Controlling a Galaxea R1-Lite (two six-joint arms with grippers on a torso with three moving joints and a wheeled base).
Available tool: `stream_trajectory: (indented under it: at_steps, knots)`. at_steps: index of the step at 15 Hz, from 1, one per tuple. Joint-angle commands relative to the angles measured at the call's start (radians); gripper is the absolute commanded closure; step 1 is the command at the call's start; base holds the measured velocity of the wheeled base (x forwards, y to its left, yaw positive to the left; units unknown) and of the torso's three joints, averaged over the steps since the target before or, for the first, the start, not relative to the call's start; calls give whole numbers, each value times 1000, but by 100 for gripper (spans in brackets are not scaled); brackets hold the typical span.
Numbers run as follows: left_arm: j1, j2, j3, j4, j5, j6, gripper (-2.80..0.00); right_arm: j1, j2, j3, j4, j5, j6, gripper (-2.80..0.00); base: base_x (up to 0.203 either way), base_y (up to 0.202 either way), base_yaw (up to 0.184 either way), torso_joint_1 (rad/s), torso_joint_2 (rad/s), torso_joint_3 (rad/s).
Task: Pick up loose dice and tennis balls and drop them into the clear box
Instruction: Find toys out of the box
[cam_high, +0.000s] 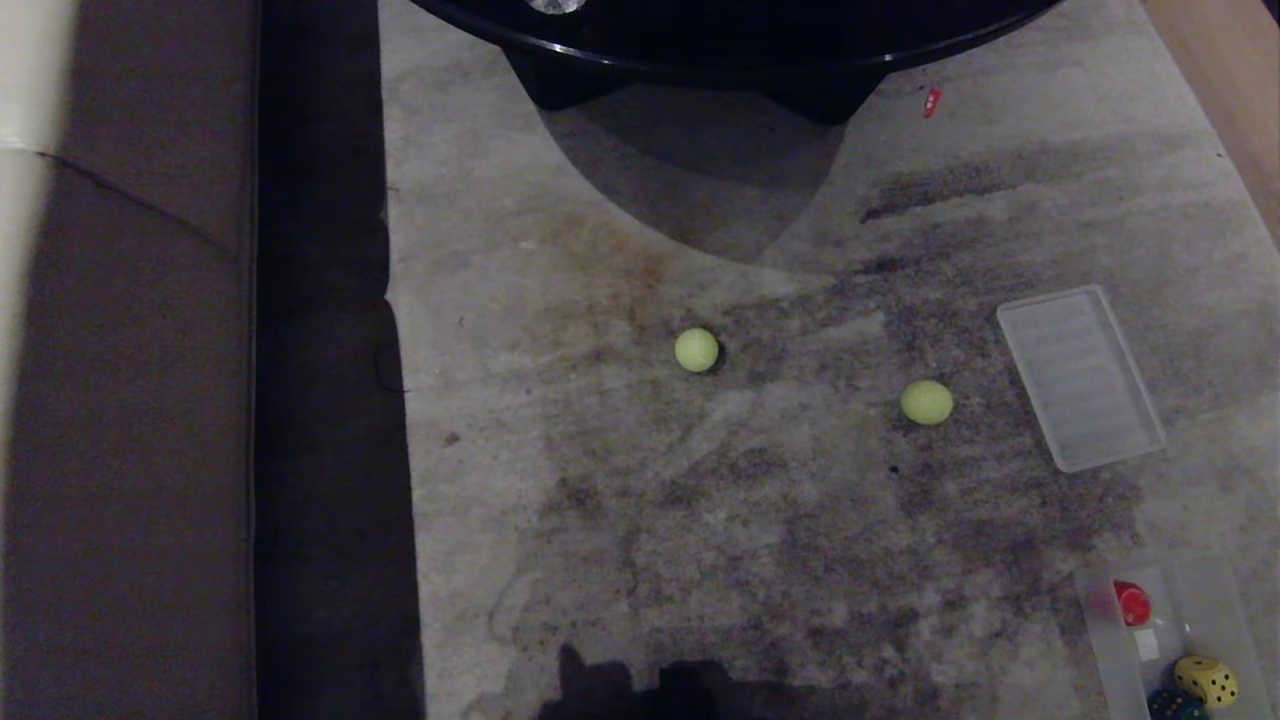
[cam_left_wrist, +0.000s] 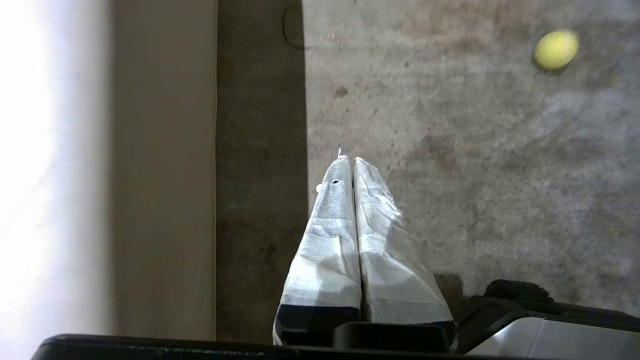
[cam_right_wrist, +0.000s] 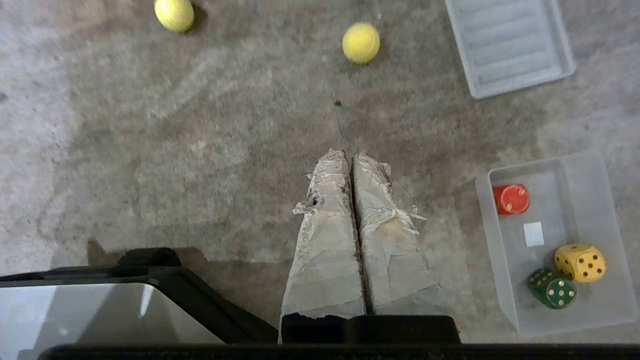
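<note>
Four pieces lie in the box (cam_right_wrist: 590, 172); both balls (cam_right_wrist: 360, 42) (cam_right_wrist: 174, 13) lie loose on the floor beyond the right fingers (cam_right_wrist: 367, 180), closed and empty like the left fingers (cam_left_wrist: 370, 185).

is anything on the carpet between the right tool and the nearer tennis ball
Nothing visible. In the right wrist view, bare carpet lies between the shut right tool and the nearer tennis ball. The lid and clear box lie off to one side.

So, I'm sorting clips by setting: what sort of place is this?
Probably a living room: worn carpet, a sofa-like edge and a dark low table.
</note>
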Motion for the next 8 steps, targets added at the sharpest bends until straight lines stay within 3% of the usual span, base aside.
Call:
stream_trajectory:
  at_steps: [1, 8]
  knots:
    - [0, 2, 2, 0, 0, -1, 0, 0, -1, 11, -1, 0, 1, 0, 0, 0, 0, 7, 5, -198]
    - [0, 2, 2, 0, 0, 3, 0, 0, -1, 11, -1, 0, 1, 0, 0, 0, 0, 1, 3, -198]
